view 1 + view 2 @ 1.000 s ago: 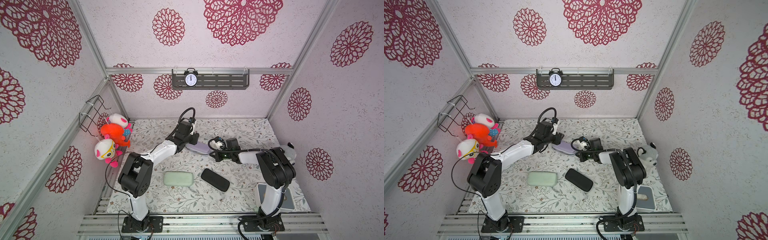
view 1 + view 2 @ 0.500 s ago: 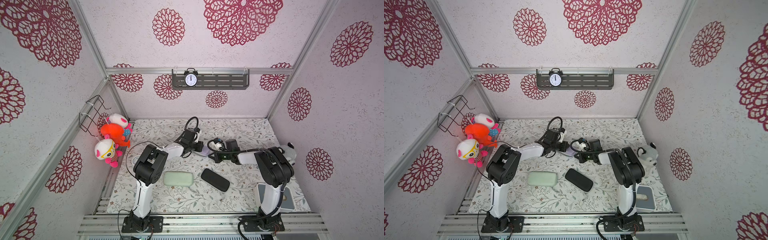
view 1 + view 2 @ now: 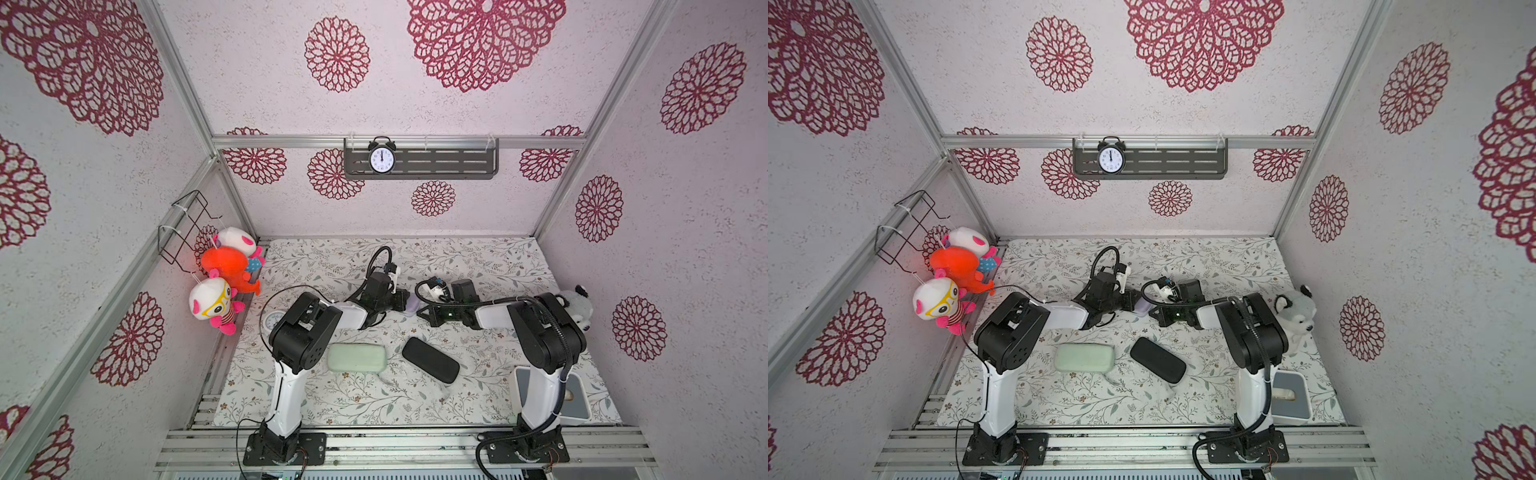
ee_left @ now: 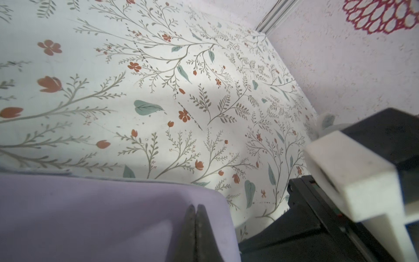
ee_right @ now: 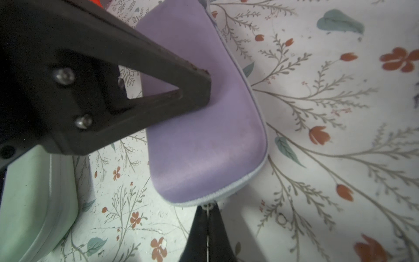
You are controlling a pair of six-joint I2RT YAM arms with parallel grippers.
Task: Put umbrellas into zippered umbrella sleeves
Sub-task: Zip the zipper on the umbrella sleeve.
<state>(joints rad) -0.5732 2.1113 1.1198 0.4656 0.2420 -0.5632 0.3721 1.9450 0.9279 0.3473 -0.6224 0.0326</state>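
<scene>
Now the lilac sleeve (image 5: 204, 140) is lying between the arms, long axis running from the left gripper (image 4: 196, 208), pressing closed-jawed on its shell, to the right gripper (image 5: 207, 215), seemingly pinching the zip pull (image 5: 208, 206) at its end

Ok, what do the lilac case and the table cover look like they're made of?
Lilac case: probably smooth matte fabric over a firm shell; its form is evenly rounded, with a stitched zip tape along the edge. Table cover: a flat printed sheet, vinyl or cloth, I cannot tell; floral print, fine scuffs.
</scene>
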